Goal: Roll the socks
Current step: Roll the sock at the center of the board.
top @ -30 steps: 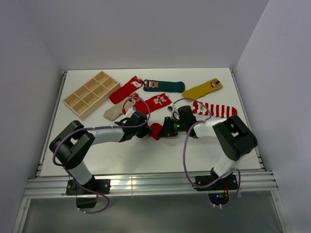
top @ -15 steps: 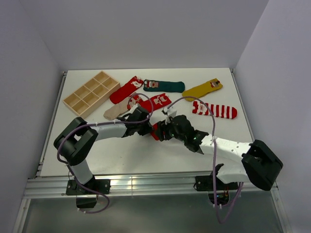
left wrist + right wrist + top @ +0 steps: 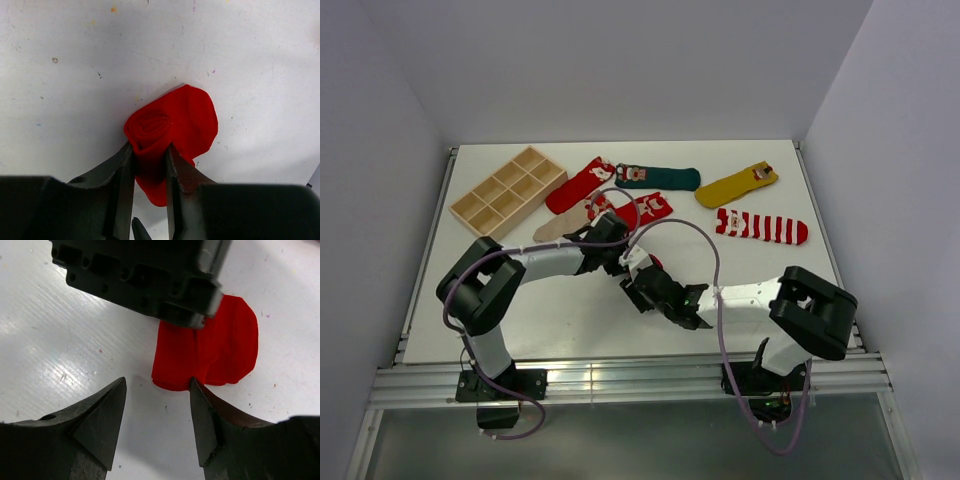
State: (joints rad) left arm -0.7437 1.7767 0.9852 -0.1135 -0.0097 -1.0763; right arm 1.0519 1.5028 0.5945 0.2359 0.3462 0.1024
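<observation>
Grey walls close round a white desk, speckled and scuffed in the wrist views; a wooden tray with open compartments lies at ten o'clock on it. Along the far side the loose socks lie flat: a second red sock at eleven o'clock, a dark green sock at twelve, a mustard yellow sock at one, and a red-and-white striped sock at two; a beige sock and a third red sock lie just inward of these, side by side.

Near the middle of the desk both arms meet over a plain red sock; the left fingers are clenched on its rolled part, one on each side, with the spiral end of the roll facing the wrist camera. Its unrolled flap lies flat on the desk toward one o'clock of the roll.

From the other side, the right fingers stand spread apart and grasp nothing. The flap lies just ahead of them, its near edge by the tip of one finger; the left arm's black wrist housing fills the view at twelve o'clock above the flap.
</observation>
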